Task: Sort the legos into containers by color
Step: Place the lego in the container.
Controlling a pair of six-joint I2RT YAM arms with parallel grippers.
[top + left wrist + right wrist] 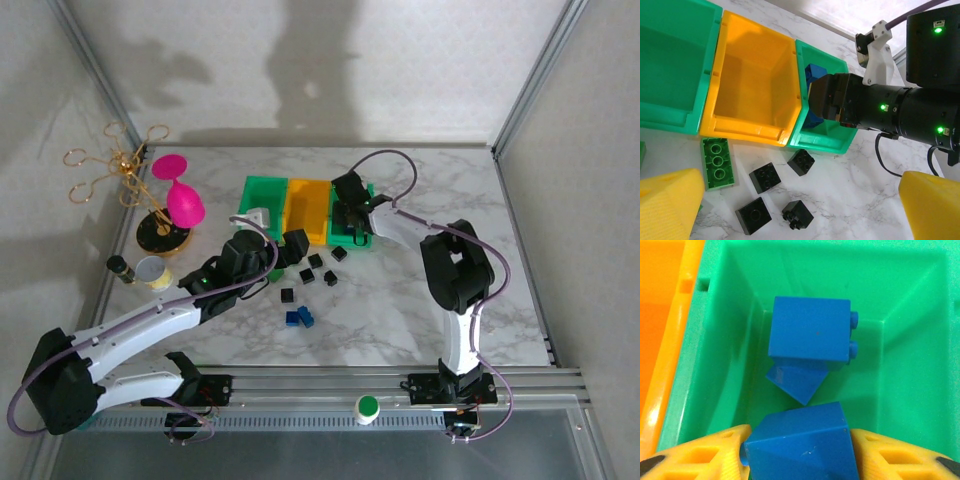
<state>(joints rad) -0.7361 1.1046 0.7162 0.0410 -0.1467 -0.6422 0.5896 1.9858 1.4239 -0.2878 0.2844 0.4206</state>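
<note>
Blue brick (800,452) pinched in the right gripper (798,440) wants releasing low inside the green bin (912,365) beside other blue bricks (810,335); left gripper (800,207) gapes empty.

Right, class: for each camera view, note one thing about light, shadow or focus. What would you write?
Top external: broad soft shadows on the back wall, table evenly lit. Left wrist: that table washes out white at the top edge, black legos sharp. Right wrist: blue legos crisp, the green bin darker along its left wall.
</note>
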